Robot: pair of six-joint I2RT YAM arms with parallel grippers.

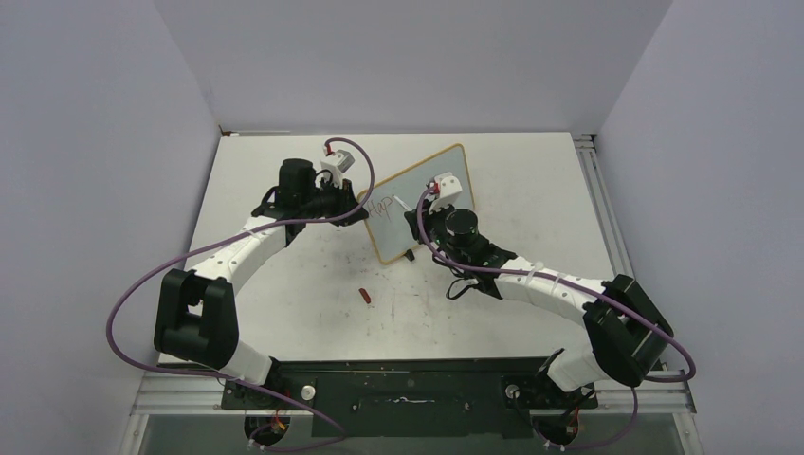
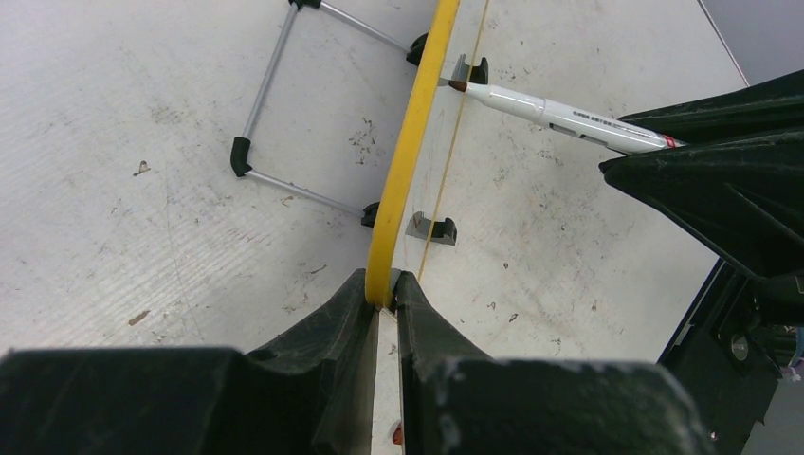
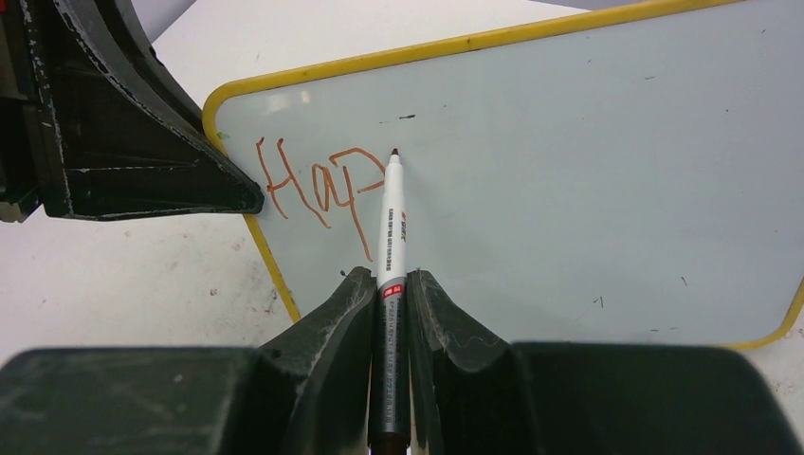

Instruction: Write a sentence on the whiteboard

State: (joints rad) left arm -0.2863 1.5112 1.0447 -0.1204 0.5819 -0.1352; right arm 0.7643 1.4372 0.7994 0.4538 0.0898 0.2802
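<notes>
We see soft, even light from above in all three views. The tabletop (image 1: 531, 190) is bright white, with only faint shadows beneath the arms. The whiteboard (image 3: 569, 190) has a pale blue-grey sheen and no hard glare. The left end effector (image 2: 382, 289) and right end effector (image 3: 391, 284) loom dark and slightly soft up close, while the marker (image 3: 391, 227) and lettering (image 3: 322, 185) are crisp. The overhead view is coarser.

**Board hemmed in on left, clear on right**

L gripper (image 2: 382, 289) pinches the board (image 1: 417, 185) at its left edge. R gripper (image 3: 391, 284), gripping the marker (image 3: 391, 213), sits right in front of it, but I see a gap btwn them. Stand (image 2: 265, 81) blocks the back. Board's right half is clear. Near table (image 1: 313, 313) is free except a small red piece (image 1: 366, 295).
</notes>
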